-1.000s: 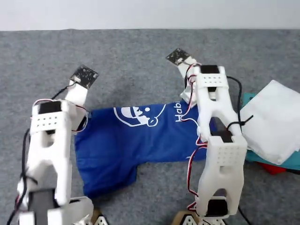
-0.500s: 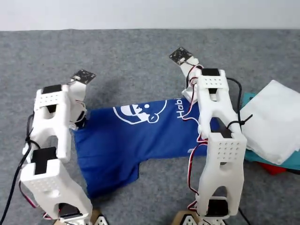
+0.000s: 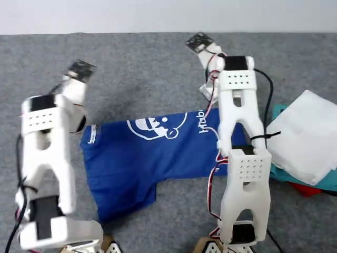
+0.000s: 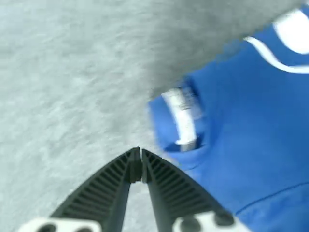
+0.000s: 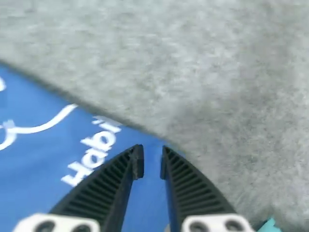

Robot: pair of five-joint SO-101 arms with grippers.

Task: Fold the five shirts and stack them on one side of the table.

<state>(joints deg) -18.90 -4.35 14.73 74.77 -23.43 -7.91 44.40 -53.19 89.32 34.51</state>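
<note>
Table surface: grey felt cover with a short matted nap, mottled light and dark. From the high view it runs out to the left, right and far edges. The same grey felt lies under both my wrist cameras, where its fibres look slightly clumped. My left wrist view shows a soft darker patch of shadow on it. Beyond the table's far edge stands a plain white wall, a flat strip along the full width.
</note>
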